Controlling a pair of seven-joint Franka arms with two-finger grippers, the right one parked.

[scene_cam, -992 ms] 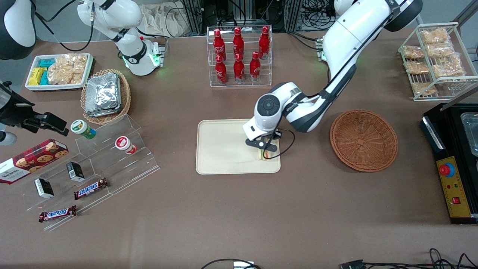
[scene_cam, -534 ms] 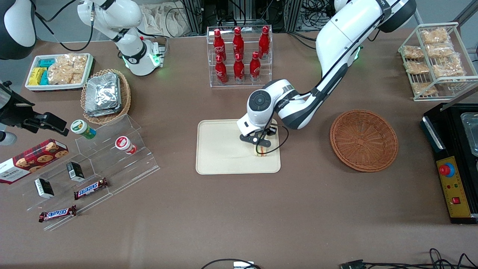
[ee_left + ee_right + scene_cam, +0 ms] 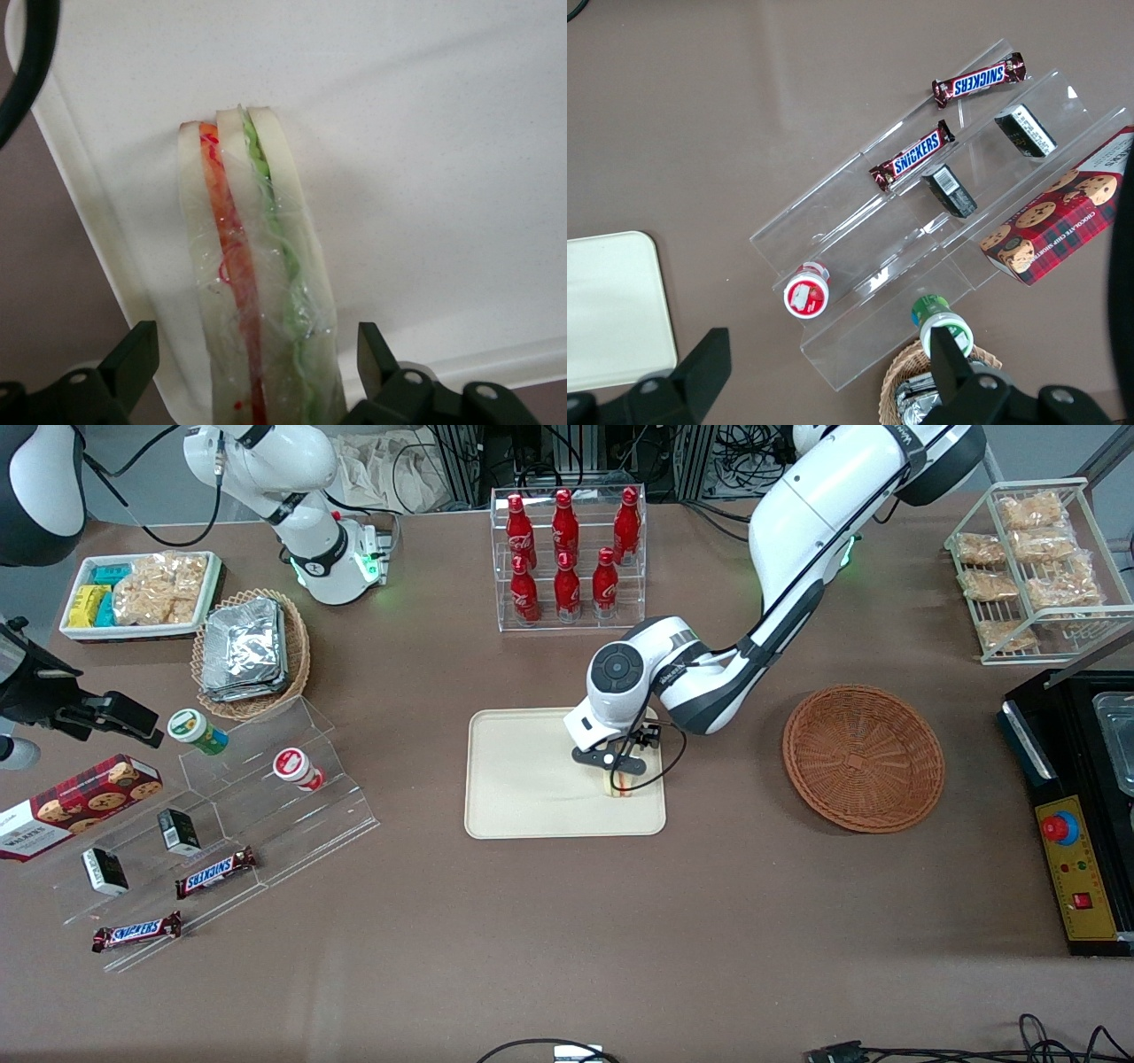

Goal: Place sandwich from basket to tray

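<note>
Lying on tray, sandwich sits between spread fingers — gripper holds nothing.

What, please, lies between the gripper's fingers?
In the left wrist view, the sandwich stands on edge on the tray between the open gripper's fingers.

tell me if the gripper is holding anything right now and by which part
Nothing is held. The gripper is open over the tray, its fingers standing clear on either side of the sandwich, which rests on edge on the tray.
</note>
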